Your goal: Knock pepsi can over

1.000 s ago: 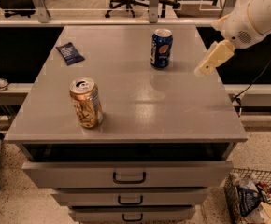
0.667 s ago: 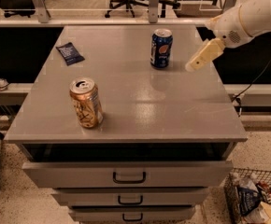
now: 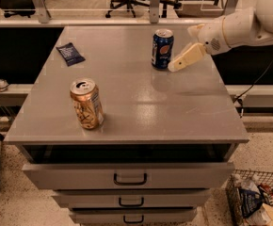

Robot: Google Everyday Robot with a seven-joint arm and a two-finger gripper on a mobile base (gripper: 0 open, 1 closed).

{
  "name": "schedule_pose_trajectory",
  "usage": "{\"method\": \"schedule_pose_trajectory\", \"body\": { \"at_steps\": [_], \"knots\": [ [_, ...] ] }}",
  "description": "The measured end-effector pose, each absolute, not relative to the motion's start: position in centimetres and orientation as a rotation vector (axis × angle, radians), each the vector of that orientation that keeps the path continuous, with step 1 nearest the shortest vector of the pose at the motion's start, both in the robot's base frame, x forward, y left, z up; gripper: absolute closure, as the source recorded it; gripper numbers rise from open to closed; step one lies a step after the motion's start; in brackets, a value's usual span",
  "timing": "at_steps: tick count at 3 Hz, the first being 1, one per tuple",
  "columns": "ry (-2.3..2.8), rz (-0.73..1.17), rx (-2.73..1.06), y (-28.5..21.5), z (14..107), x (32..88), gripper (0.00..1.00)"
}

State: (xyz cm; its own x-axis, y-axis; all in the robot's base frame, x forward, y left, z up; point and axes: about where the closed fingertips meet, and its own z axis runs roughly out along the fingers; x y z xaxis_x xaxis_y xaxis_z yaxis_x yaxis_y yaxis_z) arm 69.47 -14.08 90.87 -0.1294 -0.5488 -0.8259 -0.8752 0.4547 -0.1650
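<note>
The pepsi can (image 3: 162, 49) is dark blue with a round red-white-blue logo and a silver top. It stands upright near the back of the grey cabinet top (image 3: 141, 102), right of centre. My gripper (image 3: 176, 66) comes in from the right on a white arm. Its cream fingertip sits just right of the can's lower half, very close to it; I cannot tell whether it touches.
A gold can (image 3: 86, 103) stands upright at the front left. A dark blue packet (image 3: 70, 53) lies flat at the back left. Drawers with handles (image 3: 130, 178) face front below. A wire basket (image 3: 258, 201) of items stands on the floor at right.
My gripper has moved left toward the pepsi can, closing the gap to its right side. The can still stands upright.
</note>
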Motion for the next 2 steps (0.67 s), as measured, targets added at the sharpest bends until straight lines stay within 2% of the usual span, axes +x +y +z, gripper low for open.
{"method": "schedule_pose_trajectory", "body": {
  "at_steps": [2],
  "knots": [
    [1.672,0.648,-1.111,-10.1,90.0,69.6,0.00]
  ]
}}
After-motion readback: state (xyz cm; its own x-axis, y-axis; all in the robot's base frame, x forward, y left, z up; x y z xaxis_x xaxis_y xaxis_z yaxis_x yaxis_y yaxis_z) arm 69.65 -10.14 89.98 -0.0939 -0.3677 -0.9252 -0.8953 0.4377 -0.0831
